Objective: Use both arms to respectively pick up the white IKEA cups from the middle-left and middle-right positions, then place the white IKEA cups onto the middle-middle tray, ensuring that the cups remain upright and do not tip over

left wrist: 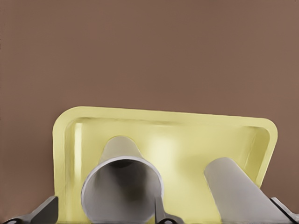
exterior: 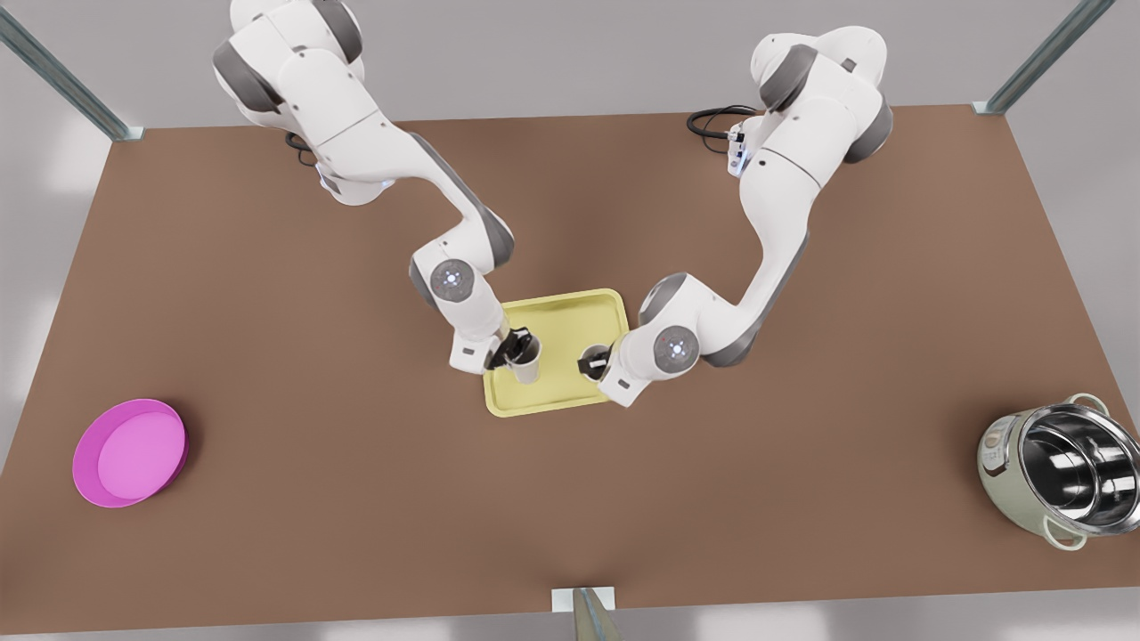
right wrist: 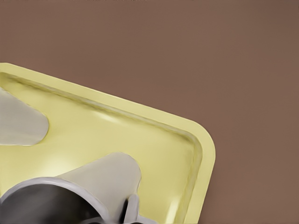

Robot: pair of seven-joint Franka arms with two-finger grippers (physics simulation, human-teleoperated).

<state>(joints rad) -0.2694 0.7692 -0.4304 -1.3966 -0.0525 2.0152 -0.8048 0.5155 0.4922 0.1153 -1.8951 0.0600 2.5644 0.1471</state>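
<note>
Simulated robot test cell, not lived-in room. Evidence: broad flat brown tabletop (exterior: 267,294) framed by grey metal corner posts (exterior: 62,80), plain pale grey surround. Two white jointed robot arms (exterior: 356,133) mounted at far edge, black cable loop (exterior: 712,120) at one base. Household props spaced far apart: round magenta bowl (exterior: 130,452), large steel pot (exterior: 1064,472), flat pale yellow rectangular tray (exterior: 570,307) at centre.

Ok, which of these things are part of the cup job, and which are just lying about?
Job: tray; first white cup, inside the open left gripper; second white cup, at the right gripper.
Lying about: magenta bowl; steel pot.
</note>
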